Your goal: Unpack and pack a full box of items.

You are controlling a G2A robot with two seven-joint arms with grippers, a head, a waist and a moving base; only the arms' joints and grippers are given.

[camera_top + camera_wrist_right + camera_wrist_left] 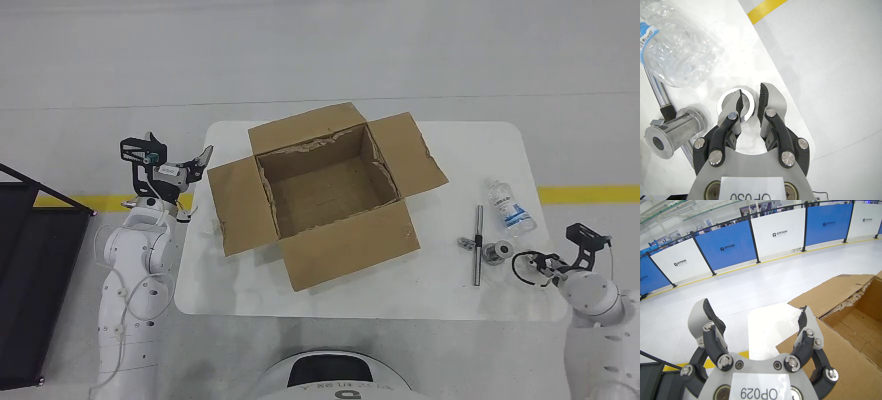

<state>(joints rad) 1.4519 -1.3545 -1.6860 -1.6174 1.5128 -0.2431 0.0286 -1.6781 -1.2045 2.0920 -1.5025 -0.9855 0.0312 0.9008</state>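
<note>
An open cardboard box [330, 200] stands in the middle of the white table [400, 295], its inside bare. To the right lie a clear plastic bottle [508, 208], a thin metal rod [478, 245], a flanged metal cylinder [668, 128] and a metal ring [748, 118]. My right gripper [751, 88] hovers over the ring near the table's right edge, open, with one finger over the ring's hole and the other outside its rim. My left gripper [755, 304] is held open and empty off the table's left edge, beside a box flap [829, 294].
The four box flaps [400, 150] spread out over the table. A black cart [30, 270] stands on the floor to the left. A yellow floor line [590, 193] runs beneath the table. Bare tabletop lies in front of the box.
</note>
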